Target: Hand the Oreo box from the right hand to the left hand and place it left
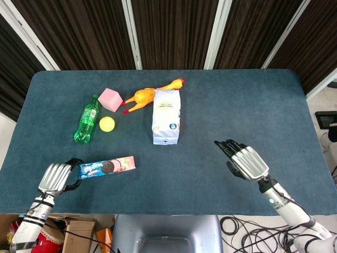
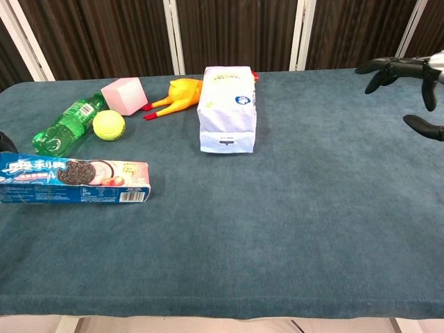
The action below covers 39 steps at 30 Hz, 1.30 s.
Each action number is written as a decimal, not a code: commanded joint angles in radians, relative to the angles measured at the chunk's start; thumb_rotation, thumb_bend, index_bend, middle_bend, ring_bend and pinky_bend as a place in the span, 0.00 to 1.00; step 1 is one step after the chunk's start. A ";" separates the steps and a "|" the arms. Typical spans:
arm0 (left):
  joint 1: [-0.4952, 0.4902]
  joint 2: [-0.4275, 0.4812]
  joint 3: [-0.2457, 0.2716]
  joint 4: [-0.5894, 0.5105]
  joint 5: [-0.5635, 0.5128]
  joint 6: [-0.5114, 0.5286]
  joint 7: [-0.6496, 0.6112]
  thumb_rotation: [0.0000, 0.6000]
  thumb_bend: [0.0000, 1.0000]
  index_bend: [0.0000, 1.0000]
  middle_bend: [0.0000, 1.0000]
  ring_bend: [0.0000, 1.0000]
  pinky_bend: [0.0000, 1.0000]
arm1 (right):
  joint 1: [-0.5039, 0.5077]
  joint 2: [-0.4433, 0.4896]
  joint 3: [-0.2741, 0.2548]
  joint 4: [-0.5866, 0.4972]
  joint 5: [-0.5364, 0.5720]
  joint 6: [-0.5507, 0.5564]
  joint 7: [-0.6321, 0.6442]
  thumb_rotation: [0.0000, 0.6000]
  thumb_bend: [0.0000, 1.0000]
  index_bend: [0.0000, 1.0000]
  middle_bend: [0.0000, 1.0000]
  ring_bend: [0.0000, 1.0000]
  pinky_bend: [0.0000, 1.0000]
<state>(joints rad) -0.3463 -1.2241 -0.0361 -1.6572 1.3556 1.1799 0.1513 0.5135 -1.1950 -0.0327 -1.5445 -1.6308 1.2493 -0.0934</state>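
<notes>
Two hands, far apart! At the lower left of the head view the left hand grasps the near end of the Oreo box, which lies low over the blue table (whether it touches, I cannot tell). Lower right, the right hand is released, fingers spread. Up the frame: green bottle, yellow ball, pink cube, rubber chicken, white bag.
</notes>
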 commanded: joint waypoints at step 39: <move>0.201 0.064 0.087 0.097 0.252 0.376 -0.035 1.00 0.28 0.11 0.03 0.00 0.15 | -0.311 0.086 -0.081 -0.014 -0.020 0.284 -0.019 1.00 0.35 0.00 0.12 0.05 0.21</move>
<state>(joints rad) -0.1512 -1.1672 0.0437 -1.5511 1.6005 1.5484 0.1073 0.2526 -1.1354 -0.1005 -1.5131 -1.6869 1.4965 -0.0814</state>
